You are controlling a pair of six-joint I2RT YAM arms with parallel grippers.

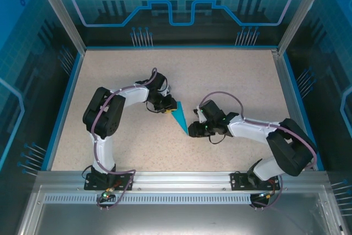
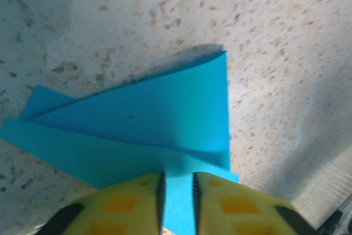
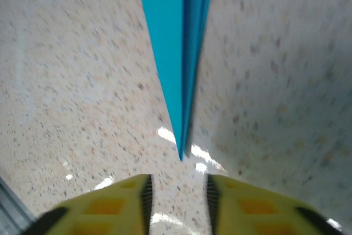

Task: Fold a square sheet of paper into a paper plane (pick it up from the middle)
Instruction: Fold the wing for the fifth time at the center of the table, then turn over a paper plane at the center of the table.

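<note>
Teal-blue paper plane point(image 1: 177, 115), a slim folded dart with layered wings and a centre crease, lies on the speckled beige counter point(image 1: 231, 75). Its wide tail shows in the narrow gap of the left gripper point(image 2: 177, 185), whose jaws are slightly parted. Its sharp nose lies just ahead of the right gripper point(image 3: 177, 188), which is parted and holds nothing. Blue printed walls point(image 1: 181, 4) and aluminium rails point(image 1: 181, 179) surround the counter.
</note>
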